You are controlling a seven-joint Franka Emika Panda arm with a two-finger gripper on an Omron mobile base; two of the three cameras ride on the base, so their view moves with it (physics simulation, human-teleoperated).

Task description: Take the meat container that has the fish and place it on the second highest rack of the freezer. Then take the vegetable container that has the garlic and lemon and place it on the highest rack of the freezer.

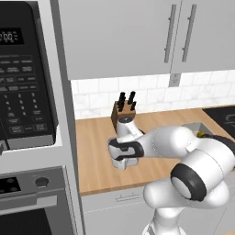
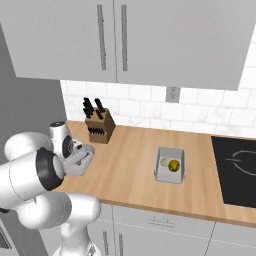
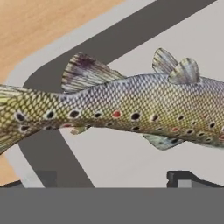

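My gripper point(image 3: 116, 179) hangs open just above the meat container point(image 3: 131, 33), a grey box whose dark wall and pale floor surround a speckled fish point(image 3: 127, 111). The two fingertips point(image 3: 186, 178) stand wide apart over the floor, touching nothing. On the wooden counter, the hand point(image 1: 123, 156) points down at the left, in front of the knife block. The vegetable container point(image 2: 170, 165) sits mid-counter with a garlic point(image 2: 164, 162) and a lemon point(image 2: 174, 165); in the left base view it point(image 1: 196, 127) is partly behind my arm. The freezer is out of view.
A knife block point(image 2: 97, 127) stands against the tiled wall just behind the hand. A black cooktop point(image 2: 237, 170) lies at the counter's right end. The microwave point(image 1: 23, 82) and oven point(image 1: 27, 202) tower stands left of the counter. Wall cabinets point(image 2: 115, 40) hang overhead.
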